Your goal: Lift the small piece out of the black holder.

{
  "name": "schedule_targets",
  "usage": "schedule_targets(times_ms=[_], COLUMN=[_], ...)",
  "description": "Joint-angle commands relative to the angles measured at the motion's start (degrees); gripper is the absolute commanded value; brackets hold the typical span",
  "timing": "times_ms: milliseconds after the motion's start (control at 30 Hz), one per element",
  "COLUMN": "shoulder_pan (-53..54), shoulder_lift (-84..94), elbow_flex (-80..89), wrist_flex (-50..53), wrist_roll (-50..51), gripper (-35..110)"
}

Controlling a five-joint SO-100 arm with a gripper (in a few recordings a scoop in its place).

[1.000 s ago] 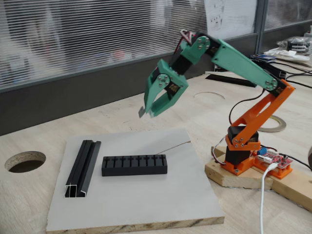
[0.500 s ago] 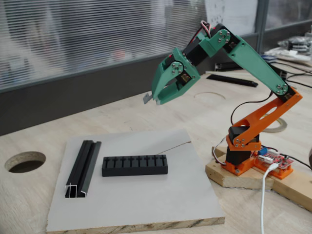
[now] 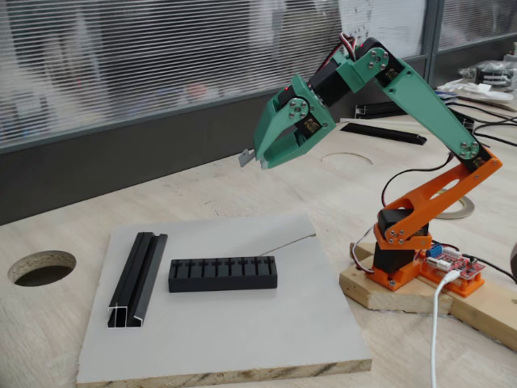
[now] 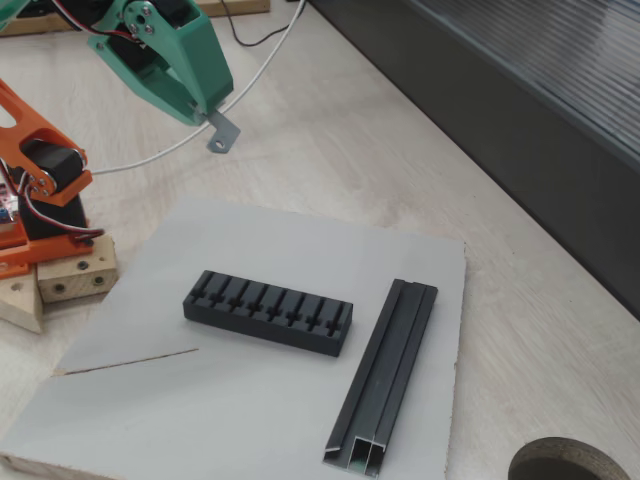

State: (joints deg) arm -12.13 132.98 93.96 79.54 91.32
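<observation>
The black holder (image 3: 223, 274) (image 4: 268, 312) lies on the grey board, its row of cross slots facing up. High above and behind it hangs my green gripper (image 3: 257, 158) (image 4: 212, 122), shut on the small piece (image 3: 246, 158) (image 4: 222, 132), a thin flat grey metallic tab with a hole that sticks out past the fingertips. The tab is well clear of the holder and of the board.
A longer black grooved rail (image 3: 138, 277) (image 4: 385, 381) lies beside the holder on the grey board (image 3: 242, 339) (image 4: 420, 270). A thin crack runs in from the board's edge. The orange arm base (image 3: 404, 250) stands on a wooden block, and a round hole (image 3: 40, 267) cuts the table.
The gripper has risen and drawn back towards the arm's base with the tab held in it. The holder and rail have not moved.
</observation>
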Motion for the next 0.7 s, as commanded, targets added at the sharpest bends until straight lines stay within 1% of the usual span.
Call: schedule_targets(times_ms=[0,667], shoulder_pan=[-0.1,0.0], shoulder_lift=[1.2,1.1], elbow_flex=[-1.1,-0.7], wrist_flex=[-0.1,0.0], wrist_roll=[1.2,0.9], gripper=[7,7])
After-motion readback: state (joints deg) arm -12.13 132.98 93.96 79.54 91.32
